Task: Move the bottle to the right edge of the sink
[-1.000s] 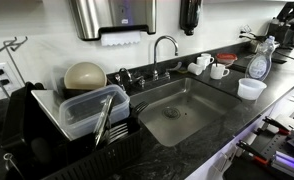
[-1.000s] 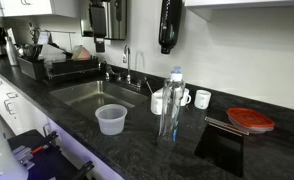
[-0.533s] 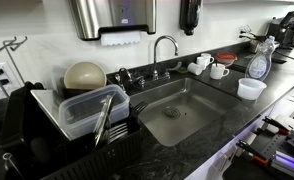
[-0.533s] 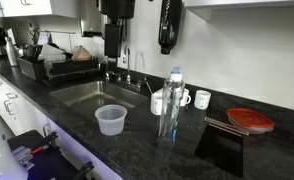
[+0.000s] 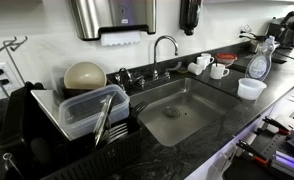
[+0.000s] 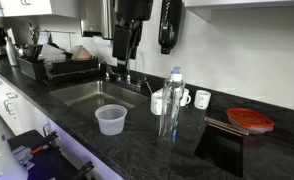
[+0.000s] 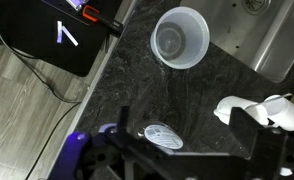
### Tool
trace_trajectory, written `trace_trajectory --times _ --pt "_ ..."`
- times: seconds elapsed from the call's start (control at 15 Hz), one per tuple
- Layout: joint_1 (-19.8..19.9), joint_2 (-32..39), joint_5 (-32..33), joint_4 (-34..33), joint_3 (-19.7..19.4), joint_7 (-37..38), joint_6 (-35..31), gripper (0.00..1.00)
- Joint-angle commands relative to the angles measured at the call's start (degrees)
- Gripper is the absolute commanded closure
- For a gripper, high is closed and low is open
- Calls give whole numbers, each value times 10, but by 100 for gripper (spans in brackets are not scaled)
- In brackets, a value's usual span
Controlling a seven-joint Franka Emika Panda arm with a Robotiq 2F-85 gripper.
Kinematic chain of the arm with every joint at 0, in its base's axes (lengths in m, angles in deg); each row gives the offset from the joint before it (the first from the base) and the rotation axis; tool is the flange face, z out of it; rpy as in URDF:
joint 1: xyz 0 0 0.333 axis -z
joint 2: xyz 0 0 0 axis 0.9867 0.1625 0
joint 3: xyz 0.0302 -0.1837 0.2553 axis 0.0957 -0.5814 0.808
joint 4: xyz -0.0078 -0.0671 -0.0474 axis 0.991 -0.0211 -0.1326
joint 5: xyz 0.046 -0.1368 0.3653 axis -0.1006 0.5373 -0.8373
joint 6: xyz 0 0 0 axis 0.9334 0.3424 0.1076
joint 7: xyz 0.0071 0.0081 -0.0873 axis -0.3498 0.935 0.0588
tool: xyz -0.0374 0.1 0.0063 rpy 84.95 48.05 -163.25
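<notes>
Gripper (image 6: pixel 121 60) held with jaws spread, empty, pointed down from upright arm (image 6: pixel 132 25), high over counter (image 6: pixel 137 152). Sink (image 6: pixel 87 93) set at left, tub (image 6: pixel 111 119) on counter by its right rim. Bottle (image 6: pixel 173 105) stood upright right of sink, near tub, long axis vertical, cap up, untouched; mugs (image 6: pixel 192 98) just behind it.

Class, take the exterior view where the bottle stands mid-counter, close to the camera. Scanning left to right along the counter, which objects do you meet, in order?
Black dish rack → translucent tub → bottle → white mug → flat red dish.
</notes>
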Motion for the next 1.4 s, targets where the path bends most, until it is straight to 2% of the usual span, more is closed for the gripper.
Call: trace_trajectory --times 0.0,0.13,0.33,0.73,1.0,1.07,1.33 --pt "13 4 -7 -2 11 -6 2 0" --pt "13 13 -19 -6 9 7 7 0" --pt "22 50 -77 -24 -12 52 0 0" --pt "68 138 -153 -80 -81 83 -21 0" --pt "90 179 -219 -92 -106 128 -41 0" --pt "91 160 -190 -82 -100 99 -31 0" --pt "92 163 -194 -82 -98 99 -32 0"
